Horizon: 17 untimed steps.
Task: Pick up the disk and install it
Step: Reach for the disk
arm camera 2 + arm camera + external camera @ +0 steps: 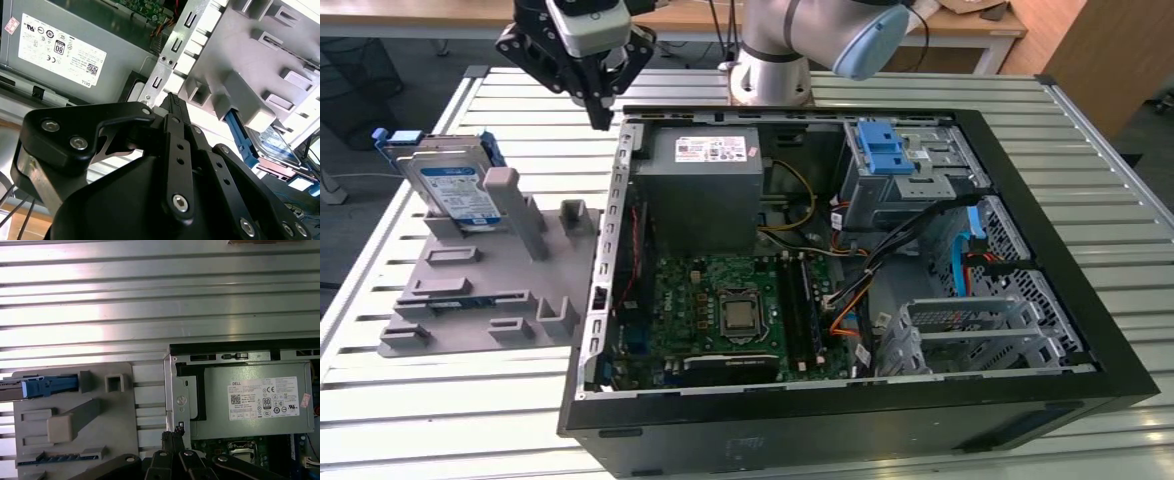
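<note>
Okay: gripper [600, 120] fingers pinched together, empty, over case [622, 160] edge; open wide before approaching disk [454, 190] (upright in holder [467, 290]).

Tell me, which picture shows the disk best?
The exterior view: the disk stands upright in the grey holder, label showing. The first wrist view catches its blue edge; the second wrist view, a corner behind the holder.

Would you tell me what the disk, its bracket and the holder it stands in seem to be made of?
The disk: likely metal, silvery sheen along its casing edges. Its bracket: probably plastic, uniform matte blue. The holder: seemingly plastic, matte grey, moulded shapes.
</note>
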### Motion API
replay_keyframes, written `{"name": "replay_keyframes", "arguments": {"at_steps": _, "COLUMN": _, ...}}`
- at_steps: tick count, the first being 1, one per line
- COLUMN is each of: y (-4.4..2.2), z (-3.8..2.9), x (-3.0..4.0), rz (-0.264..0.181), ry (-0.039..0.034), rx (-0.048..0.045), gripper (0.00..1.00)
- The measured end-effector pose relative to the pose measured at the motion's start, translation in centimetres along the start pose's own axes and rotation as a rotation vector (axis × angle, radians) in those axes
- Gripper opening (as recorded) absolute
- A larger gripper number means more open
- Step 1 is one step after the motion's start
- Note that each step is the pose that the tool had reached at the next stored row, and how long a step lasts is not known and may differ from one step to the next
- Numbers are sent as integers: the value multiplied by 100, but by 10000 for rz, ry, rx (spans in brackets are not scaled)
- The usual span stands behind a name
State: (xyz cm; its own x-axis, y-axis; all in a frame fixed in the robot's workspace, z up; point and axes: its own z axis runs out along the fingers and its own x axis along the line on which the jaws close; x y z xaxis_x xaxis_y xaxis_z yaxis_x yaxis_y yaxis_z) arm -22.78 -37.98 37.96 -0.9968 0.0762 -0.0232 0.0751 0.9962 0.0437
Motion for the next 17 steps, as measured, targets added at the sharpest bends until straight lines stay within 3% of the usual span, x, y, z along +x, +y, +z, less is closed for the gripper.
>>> {"name": "replay_keyframes", "arguments": {"at_steps": 17, "y": -6, "z": 16, "x": 64, "rz": 0, "ry": 0, "rx": 0, "gripper": 11}}
